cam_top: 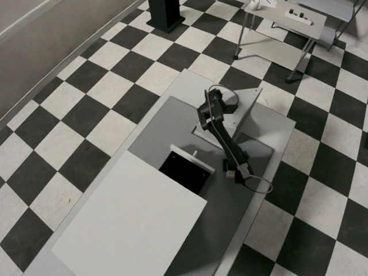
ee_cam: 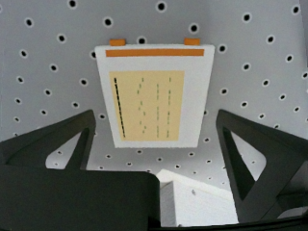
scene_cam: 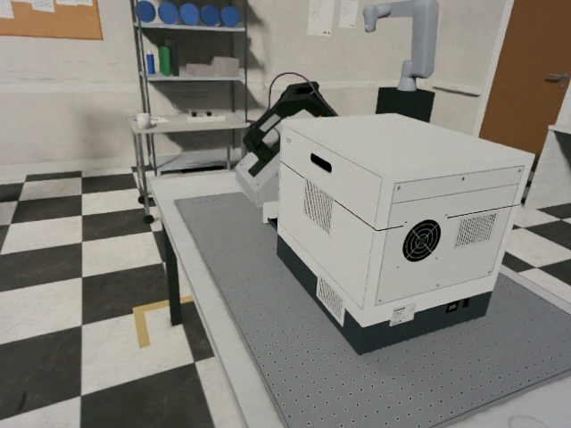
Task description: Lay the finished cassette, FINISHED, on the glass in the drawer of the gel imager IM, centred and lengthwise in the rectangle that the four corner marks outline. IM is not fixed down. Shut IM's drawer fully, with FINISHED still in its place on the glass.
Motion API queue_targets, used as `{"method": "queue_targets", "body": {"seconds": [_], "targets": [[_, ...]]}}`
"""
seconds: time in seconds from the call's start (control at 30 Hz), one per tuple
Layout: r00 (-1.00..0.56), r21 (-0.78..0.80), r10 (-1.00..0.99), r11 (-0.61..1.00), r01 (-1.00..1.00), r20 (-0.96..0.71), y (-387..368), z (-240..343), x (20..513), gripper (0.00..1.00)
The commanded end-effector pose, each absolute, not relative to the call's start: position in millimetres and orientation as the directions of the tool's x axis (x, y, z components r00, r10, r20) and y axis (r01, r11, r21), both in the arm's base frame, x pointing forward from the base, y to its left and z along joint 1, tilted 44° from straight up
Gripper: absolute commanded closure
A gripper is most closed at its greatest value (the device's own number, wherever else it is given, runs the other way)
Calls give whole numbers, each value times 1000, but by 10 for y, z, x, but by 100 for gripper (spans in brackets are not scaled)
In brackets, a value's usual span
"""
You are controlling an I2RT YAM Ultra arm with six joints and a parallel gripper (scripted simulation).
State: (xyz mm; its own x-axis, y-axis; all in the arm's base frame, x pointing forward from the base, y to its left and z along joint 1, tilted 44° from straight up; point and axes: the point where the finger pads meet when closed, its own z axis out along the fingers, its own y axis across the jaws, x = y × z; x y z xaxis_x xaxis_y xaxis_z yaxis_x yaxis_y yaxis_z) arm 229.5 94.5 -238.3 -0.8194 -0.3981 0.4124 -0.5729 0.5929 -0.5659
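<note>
The cassette FINISHED (ee_cam: 153,94) is a white plate with a pale yellow gel window, an orange strip and two orange tabs at its far end. It lies flat on the perforated breadboard and also shows in the top view (cam_top: 230,173). My gripper (ee_cam: 155,115) hangs above its near end, fingers open wide on either side, holding nothing. It shows in the top view (cam_top: 233,175). The gel imager IM (cam_top: 130,215) is a big white box. Its drawer (cam_top: 186,171) stands open with dark glass, left of the gripper in the top view.
A white slanted stand (cam_top: 242,103) sits behind the arm's base. In the top view the table's right edge (cam_top: 267,184) runs close to the cassette. In the exterior view the imager (scene_cam: 392,221) hides the drawer and cassette.
</note>
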Motion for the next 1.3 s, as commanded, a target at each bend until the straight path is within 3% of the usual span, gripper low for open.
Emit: {"method": "queue_targets", "body": {"seconds": [0.0,1.27], "targets": [[-805,-569,-433,569,-593,406,948,-2445,2293,0],[-807,-569,-427,573,-590,407,838,-2520,2287,0]]}}
